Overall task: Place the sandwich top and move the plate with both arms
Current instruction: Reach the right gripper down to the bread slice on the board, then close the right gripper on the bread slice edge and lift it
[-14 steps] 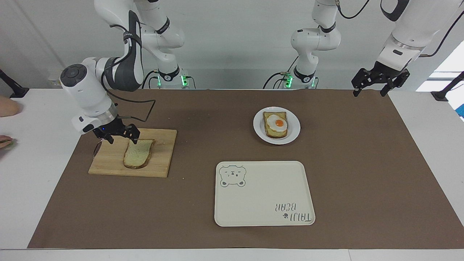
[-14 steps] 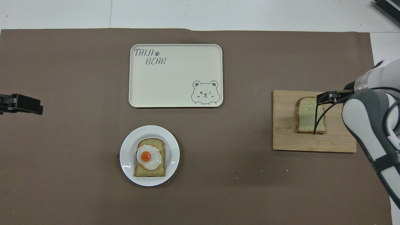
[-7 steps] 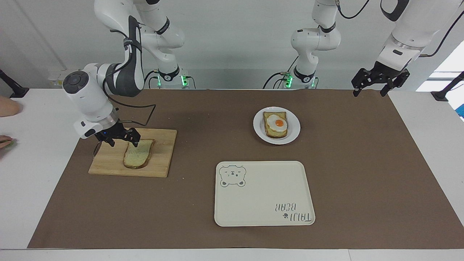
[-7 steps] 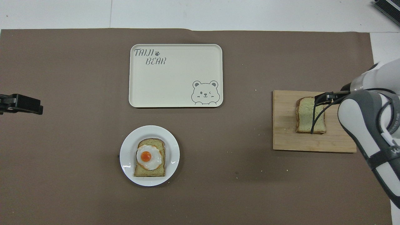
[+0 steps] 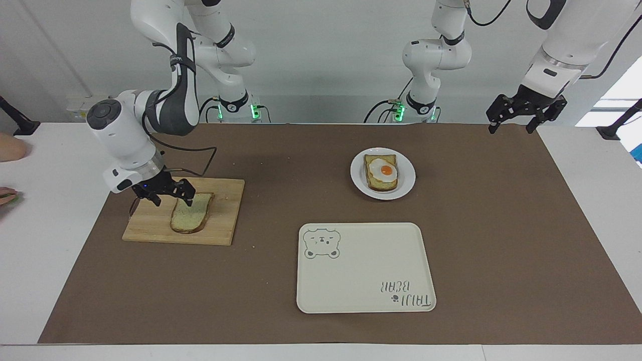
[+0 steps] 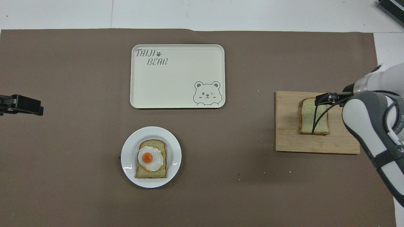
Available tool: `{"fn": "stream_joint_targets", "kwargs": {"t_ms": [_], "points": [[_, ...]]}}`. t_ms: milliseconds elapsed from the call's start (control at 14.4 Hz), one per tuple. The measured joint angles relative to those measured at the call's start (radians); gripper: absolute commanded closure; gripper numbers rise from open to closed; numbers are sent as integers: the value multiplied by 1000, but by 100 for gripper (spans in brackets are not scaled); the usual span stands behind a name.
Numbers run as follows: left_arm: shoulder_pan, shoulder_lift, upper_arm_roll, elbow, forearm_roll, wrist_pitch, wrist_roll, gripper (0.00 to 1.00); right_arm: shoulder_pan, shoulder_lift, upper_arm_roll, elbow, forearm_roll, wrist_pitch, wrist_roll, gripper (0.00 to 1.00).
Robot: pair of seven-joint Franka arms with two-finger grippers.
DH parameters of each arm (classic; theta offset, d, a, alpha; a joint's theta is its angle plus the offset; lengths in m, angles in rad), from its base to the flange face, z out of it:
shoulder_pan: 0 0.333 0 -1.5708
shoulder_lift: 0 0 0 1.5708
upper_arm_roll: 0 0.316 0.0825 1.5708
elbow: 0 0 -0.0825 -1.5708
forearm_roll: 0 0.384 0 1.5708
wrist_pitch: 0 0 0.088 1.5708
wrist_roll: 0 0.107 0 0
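Note:
The sandwich top [image 5: 193, 215] [image 6: 307, 118] lies flat on a wooden cutting board [image 5: 223, 220] [image 6: 287, 132] toward the right arm's end of the table. My right gripper [image 5: 173, 199] [image 6: 329, 97] is open and low over the board. One finger stands over the slice's edge and the other over bare wood beside it. The white plate [image 5: 407, 184] [image 6: 128, 165] holds a bread slice with a fried egg [image 5: 384, 173] [image 6: 151, 159]. My left gripper [image 5: 510, 128] [image 6: 31, 107] waits open in the air over the mat's edge at the left arm's end.
A cream tray with a bear drawing [image 5: 366, 265] [image 6: 176, 75] lies farther from the robots than the plate. A brown mat [image 5: 501, 225] covers the table. A person's hand [image 5: 6, 195] rests at the table's edge by the right arm's end.
My right gripper has come down and shifted slightly toward the plain slice on the board. The left arm has not moved.

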Motion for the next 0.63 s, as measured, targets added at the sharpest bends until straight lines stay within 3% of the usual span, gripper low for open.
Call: {"fn": "stream_joint_targets", "kwargs": {"t_ms": [627], "points": [[0,0,0,0,0,0,0,0,-58,72,-1,-59,42,109,-127,0]]}}
